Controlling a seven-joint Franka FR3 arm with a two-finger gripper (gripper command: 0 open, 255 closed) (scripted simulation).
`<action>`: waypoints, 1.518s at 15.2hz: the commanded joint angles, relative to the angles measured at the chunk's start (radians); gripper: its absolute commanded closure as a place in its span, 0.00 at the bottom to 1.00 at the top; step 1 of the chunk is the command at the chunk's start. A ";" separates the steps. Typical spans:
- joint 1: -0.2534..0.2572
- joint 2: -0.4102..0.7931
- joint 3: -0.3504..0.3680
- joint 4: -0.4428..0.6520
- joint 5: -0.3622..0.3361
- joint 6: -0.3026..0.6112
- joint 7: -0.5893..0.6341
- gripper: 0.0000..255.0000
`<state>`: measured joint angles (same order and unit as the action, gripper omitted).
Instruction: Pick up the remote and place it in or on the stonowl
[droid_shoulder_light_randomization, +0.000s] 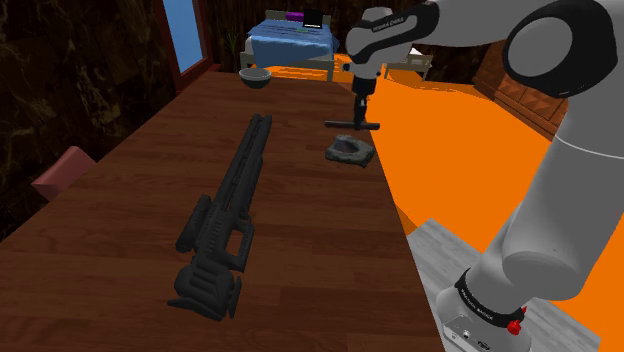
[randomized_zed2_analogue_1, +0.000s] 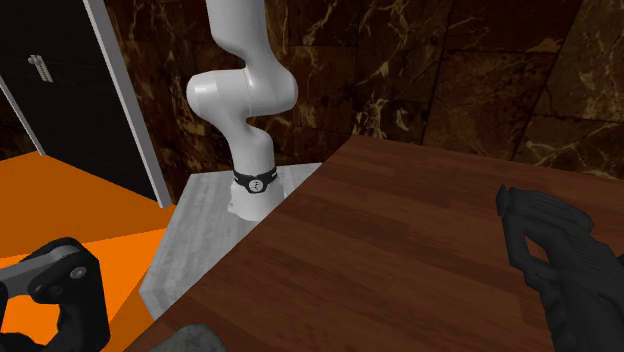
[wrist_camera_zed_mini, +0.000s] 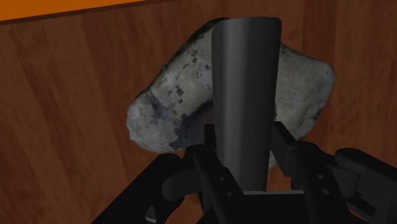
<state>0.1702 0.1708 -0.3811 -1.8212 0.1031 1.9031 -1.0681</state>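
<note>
Black claw (wrist_camera_zed_mini: 245, 137) is gripping the dark flat remote (wrist_camera_zed_mini: 245, 70), seemingly above the mottled grey stone bowl (wrist_camera_zed_mini: 168, 95); lowering straight is looking safest.

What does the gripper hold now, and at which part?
The dark remote, clasped by its two long sides in the gripper, above the stone bowl.
</note>
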 joint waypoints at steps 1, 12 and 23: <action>-0.001 0.010 0.000 -0.014 0.005 0.024 -0.005 1.00; -0.002 0.020 0.002 -0.035 0.010 0.054 -0.009 0.00; -0.005 0.001 -0.003 0.069 -0.002 -0.068 0.000 0.00</action>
<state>0.1653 0.1714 -0.3845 -1.7577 0.1014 1.8417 -1.0697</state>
